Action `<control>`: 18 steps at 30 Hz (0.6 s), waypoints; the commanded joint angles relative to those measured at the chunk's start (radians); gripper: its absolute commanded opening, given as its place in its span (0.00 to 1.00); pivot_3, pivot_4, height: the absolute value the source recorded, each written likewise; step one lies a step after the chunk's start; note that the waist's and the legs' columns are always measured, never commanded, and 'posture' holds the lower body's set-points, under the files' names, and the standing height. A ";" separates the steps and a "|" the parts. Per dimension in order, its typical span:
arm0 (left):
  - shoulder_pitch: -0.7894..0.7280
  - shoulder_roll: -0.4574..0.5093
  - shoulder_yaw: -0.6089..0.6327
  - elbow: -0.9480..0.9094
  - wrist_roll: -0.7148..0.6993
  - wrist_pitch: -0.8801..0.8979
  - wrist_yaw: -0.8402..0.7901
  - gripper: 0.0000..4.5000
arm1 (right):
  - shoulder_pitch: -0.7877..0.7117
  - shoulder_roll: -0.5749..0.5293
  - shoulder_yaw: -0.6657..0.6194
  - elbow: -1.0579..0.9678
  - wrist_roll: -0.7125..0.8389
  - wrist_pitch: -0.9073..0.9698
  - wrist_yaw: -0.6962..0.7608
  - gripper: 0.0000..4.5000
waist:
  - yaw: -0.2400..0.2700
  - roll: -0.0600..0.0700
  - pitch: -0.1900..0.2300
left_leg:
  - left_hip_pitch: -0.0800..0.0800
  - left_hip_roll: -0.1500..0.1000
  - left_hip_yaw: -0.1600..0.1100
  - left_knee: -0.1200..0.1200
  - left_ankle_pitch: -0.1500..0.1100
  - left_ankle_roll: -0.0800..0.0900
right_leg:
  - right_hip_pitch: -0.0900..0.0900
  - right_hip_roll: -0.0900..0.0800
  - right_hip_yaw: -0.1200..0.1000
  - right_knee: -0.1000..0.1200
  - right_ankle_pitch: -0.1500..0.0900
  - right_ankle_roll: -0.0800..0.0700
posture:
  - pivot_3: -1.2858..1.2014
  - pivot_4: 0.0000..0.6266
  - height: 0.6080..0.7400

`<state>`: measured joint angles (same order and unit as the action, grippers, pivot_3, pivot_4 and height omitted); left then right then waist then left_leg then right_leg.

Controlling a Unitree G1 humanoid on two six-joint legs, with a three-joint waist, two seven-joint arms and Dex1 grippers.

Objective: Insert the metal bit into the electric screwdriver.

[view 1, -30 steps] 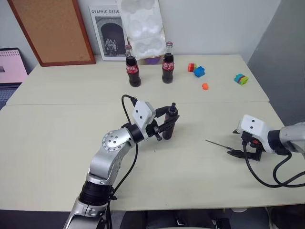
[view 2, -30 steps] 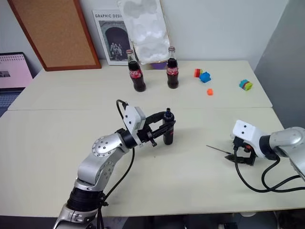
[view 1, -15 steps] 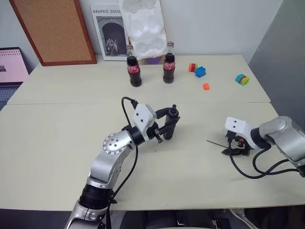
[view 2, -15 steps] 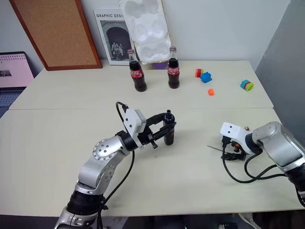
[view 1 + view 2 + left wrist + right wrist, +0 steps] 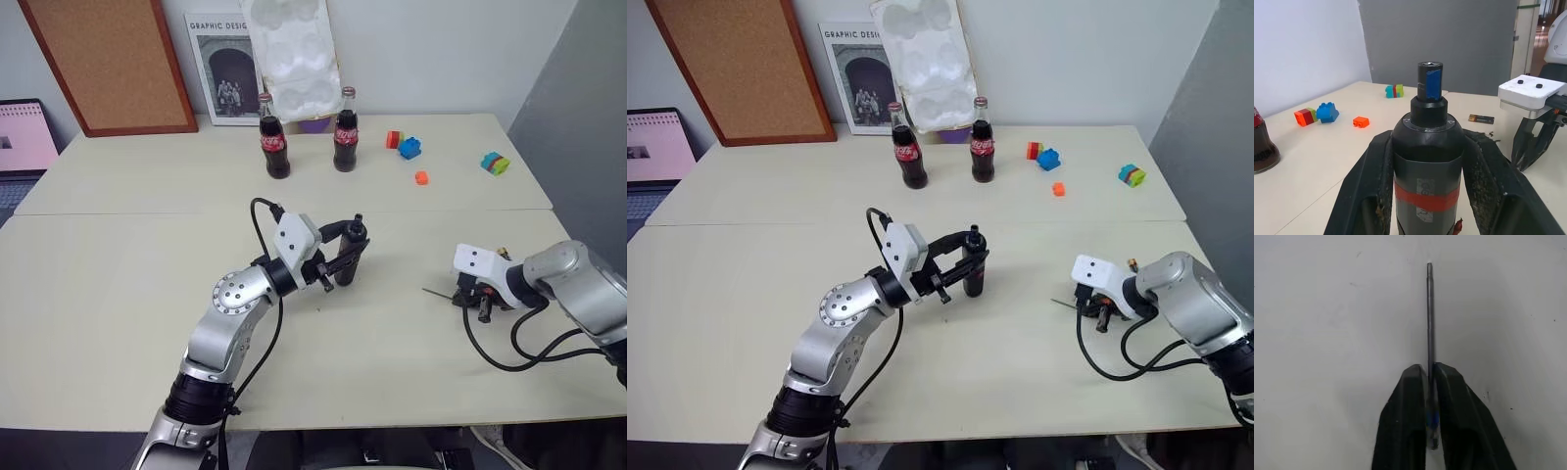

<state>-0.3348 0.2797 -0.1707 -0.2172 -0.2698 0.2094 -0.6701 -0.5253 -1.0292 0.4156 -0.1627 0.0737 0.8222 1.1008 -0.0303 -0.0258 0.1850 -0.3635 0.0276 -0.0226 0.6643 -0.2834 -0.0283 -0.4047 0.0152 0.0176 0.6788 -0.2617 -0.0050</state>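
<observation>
The electric screwdriver (image 5: 1427, 161) stands upright near the middle of the pale table (image 5: 118, 274), clamped between the black fingers of the left gripper (image 5: 345, 257), its dark blue tip uppermost; well apart, toward the table's right edge, the right gripper (image 5: 1429, 382) points down at the tabletop, jaws pinched tight on the metal bit (image 5: 1429, 318), whose thin rod runs forward from the fingertips, low along the surface.

My pale beige tabletop (image 5: 118, 294) fills the frame; a white wall (image 5: 441, 49) behind, a grey partition (image 5: 578, 108) upper right.
</observation>
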 commanded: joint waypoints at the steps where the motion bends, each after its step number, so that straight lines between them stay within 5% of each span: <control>1: -0.004 0.011 -0.010 0.020 0.018 0.005 -0.004 0.36 | -0.006 0.008 -0.009 0.012 -0.029 0.016 -0.016 0.00 | 0.000 0.000 0.000 | 0.000 0.000 0.000 0.000 0.000 0.000 | 0.000 0.000 0.000 0.000 0.000 0.000 | 0.52 0.24 1.00; 12: -0.065 0.028 0.004 0.005 -0.031 0.058 -0.047 0.36 | 0.045 0.069 -0.309 -0.112 0.123 0.118 -0.091 0.00 | 0.001 0.000 0.000 | -0.002 0.000 0.000 -0.001 0.000 0.000 | -0.001 0.000 0.000 -0.001 0.000 0.000 | 0.52 0.24 1.00; 18: -0.116 0.032 0.018 0.006 -0.063 0.101 -0.059 0.36 | 0.079 0.283 -0.627 -0.298 0.332 0.259 -0.222 0.00 | -0.001 -0.001 0.001 | -0.002 0.000 -0.001 -0.002 0.000 0.000 | -0.001 0.000 0.000 -0.002 0.000 0.000 | 0.52 0.24 1.00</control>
<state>-0.4258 0.3118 -0.1683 -0.1914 -0.3141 0.3035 -0.7301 -0.4400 -0.8051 -0.0871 -0.3740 0.3214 1.0401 0.9330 -0.0312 -0.0269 0.1857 -0.3658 0.0277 -0.0233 0.6623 -0.2834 -0.0284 -0.4062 0.0156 0.0171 0.6769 -0.2621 -0.0053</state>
